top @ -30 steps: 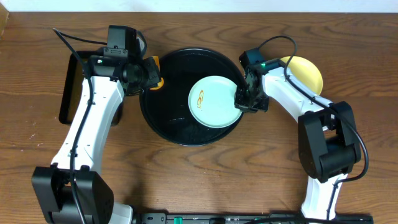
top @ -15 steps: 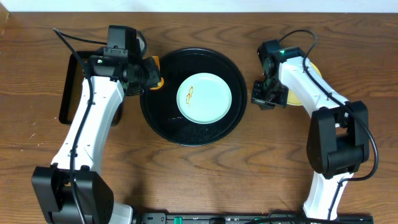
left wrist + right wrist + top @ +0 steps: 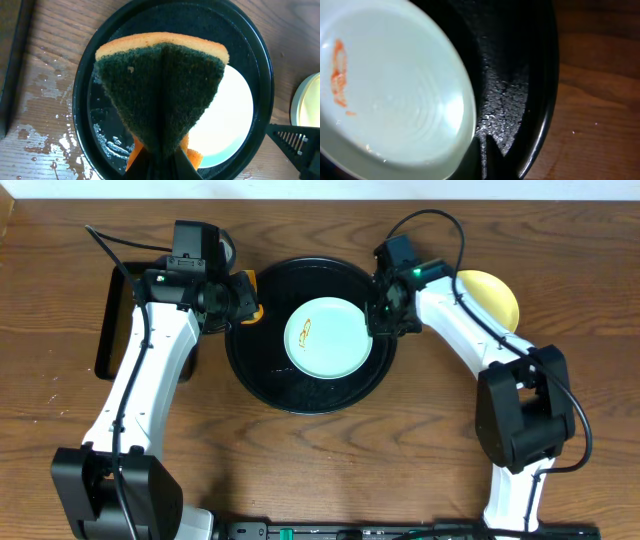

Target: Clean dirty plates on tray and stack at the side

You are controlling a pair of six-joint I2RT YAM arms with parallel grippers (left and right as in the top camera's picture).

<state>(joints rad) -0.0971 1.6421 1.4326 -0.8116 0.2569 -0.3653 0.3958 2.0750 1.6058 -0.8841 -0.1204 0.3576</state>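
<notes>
Mint plate (image 3: 328,338), orange smear unwiped, lies mid black tray (image 3: 262,380), yellow plate (image 3: 495,295) already out on the table (image 3: 300,470); my left gripper (image 3: 245,298) pinches the sponge (image 3: 162,90) at the tray's left rim, right gripper (image 3: 380,323) closed, empty, beside the plate.

- You are looking down on a wooden table (image 3: 330,460), dark brown, with its grain running left to right across the whole overhead view.
- Along the far edge you see a narrow white strip (image 3: 320,188); you cannot tell whether it is wall or floor.
- At the near edge a black bar (image 3: 350,531) lies along the table's front.
- In your left wrist view the wood carries a wet patch (image 3: 45,130) of pale droplets and smears at the lower left.
- The light is even and soft, giving the wood a mild sheen.
</notes>
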